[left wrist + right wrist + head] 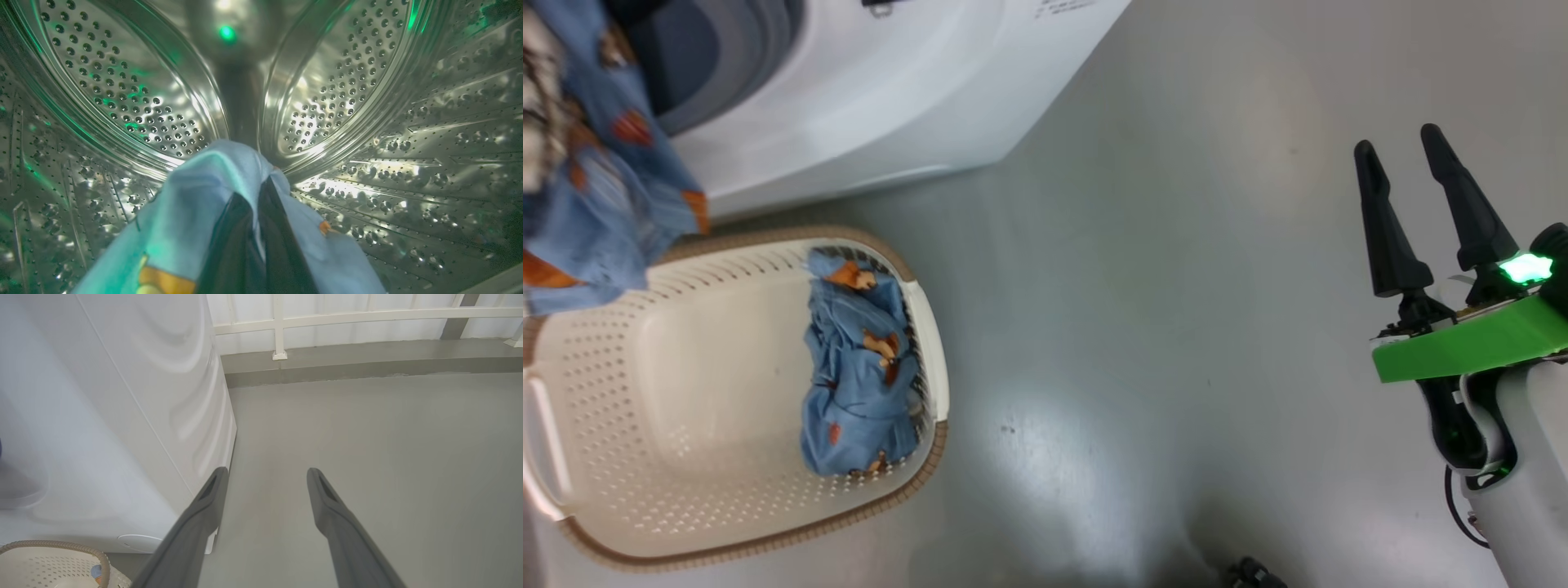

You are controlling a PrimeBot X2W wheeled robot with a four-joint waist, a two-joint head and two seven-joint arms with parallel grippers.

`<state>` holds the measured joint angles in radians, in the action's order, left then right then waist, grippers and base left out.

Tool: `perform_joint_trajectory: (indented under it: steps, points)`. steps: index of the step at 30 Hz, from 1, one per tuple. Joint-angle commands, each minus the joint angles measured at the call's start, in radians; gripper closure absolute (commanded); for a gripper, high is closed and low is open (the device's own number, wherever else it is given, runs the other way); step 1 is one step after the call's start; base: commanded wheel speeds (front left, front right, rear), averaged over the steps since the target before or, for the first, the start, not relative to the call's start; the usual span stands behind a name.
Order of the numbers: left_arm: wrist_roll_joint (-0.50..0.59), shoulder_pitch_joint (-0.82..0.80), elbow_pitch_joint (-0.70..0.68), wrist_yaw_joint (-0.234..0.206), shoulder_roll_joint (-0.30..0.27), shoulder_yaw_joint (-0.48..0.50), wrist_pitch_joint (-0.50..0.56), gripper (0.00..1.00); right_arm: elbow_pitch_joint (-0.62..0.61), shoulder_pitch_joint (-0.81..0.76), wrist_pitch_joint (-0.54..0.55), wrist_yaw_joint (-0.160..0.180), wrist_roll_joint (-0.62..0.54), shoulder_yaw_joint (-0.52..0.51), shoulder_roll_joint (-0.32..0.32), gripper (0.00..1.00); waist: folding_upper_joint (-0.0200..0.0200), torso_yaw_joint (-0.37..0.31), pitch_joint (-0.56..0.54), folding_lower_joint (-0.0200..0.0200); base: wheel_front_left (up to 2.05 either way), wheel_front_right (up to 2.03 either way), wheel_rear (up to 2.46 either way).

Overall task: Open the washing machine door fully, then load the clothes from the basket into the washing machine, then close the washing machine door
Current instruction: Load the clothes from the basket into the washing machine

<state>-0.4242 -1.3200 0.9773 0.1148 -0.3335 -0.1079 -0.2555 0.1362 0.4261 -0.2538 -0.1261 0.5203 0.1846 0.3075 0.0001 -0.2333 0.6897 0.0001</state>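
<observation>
Between the left jaws, pressed together, a garment (204, 183) is pinched and drapes back over them. Ahead and all round stands the drum (347, 81); release is judged due. Right jaws, spread and empty, hang over floor (388, 428), well apart from the basket (931, 351) holding a second garment (849, 384).

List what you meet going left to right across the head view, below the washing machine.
basket, bare on its left → blue garment lying inside it → grey floor → right gripper, open

Left jaws seemingly pinched, right apart
</observation>
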Motion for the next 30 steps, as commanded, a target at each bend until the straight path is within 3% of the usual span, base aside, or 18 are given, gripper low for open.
perform_joint_trajectory:
  steps: [1,7,12,13,14,25,30]
  points:
    - [0.018,-0.037,-0.023,0.003,-0.058,0.009,-0.006,1.00,-0.024,-0.009,-0.008,-0.005,-0.021,0.007,0.007,0.00,-0.0001,-0.014,0.049,-0.0001,0.00,0.00,0.00]
    - [0.073,-0.108,-0.151,-0.008,-0.095,0.040,-0.006,1.00,-0.030,0.009,-0.008,-0.005,-0.026,0.013,-0.013,0.00,-0.0001,-0.023,0.080,-0.0001,0.00,0.00,0.00]
    - [0.089,-0.077,-0.193,-0.010,-0.080,0.084,-0.006,1.00,-0.021,0.012,-0.008,-0.005,-0.028,0.019,-0.022,0.00,-0.0001,-0.019,0.077,-0.0001,0.00,0.00,0.00]
    - [0.087,-0.058,-0.176,-0.007,-0.068,0.094,-0.006,0.39,-0.017,0.014,-0.008,-0.005,-0.026,0.025,-0.022,0.00,-0.0001,-0.016,0.071,-0.0001,0.00,0.00,0.00]
    - [0.089,-0.048,-0.166,-0.004,-0.064,0.092,-0.006,0.00,-0.016,0.016,-0.008,-0.005,-0.026,0.027,-0.022,0.00,-0.0001,-0.015,0.068,-0.0001,0.00,0.00,0.00]
    - [0.067,0.014,-0.003,0.009,-0.005,0.077,-0.006,0.00,-0.003,0.015,-0.008,-0.005,-0.022,0.038,-0.004,0.00,-0.0001,-0.001,0.006,-0.0001,0.00,0.00,0.00]
    - [0.067,0.096,-0.015,0.011,0.013,0.094,-0.006,0.00,0.002,0.008,-0.008,-0.005,-0.020,0.040,-0.006,0.00,-0.0001,0.006,-0.044,-0.0001,0.00,0.00,0.00]
